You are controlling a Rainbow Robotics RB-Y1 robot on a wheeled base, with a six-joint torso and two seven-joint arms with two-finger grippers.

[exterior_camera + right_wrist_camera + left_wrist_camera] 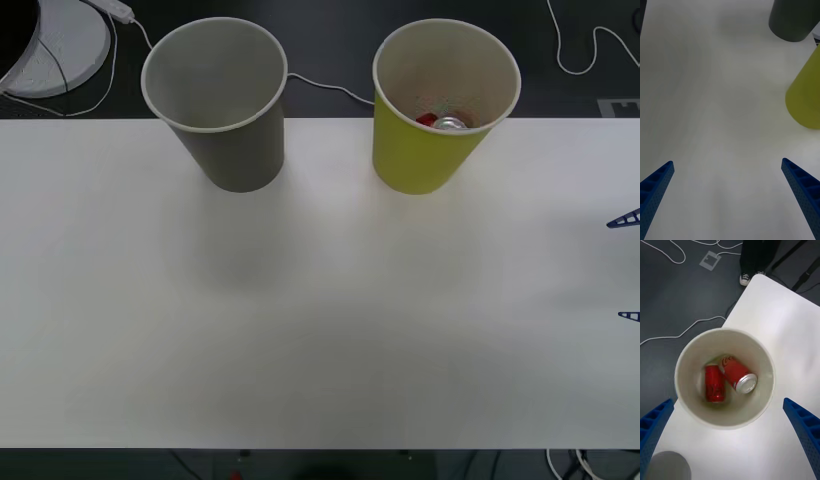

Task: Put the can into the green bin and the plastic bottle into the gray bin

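White table (pixel 320 320) (dark floor behind): can (pixel 739 375) inside green bin (pixel 415 160); left gripper (pixel 730 438), right gripper (pixel 728 195) both spread.

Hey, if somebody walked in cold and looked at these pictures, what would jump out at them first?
Probably the green bin at the table's far edge, with two red cans lying at its bottom, seen from directly above by the left gripper, fingers open. Beside it, to the robot's left, stands the gray bin. The right gripper sits open at the table's right side.

White table (pixel 320 330), dark floor (pixel 673 292), cables (pixel 681 332).
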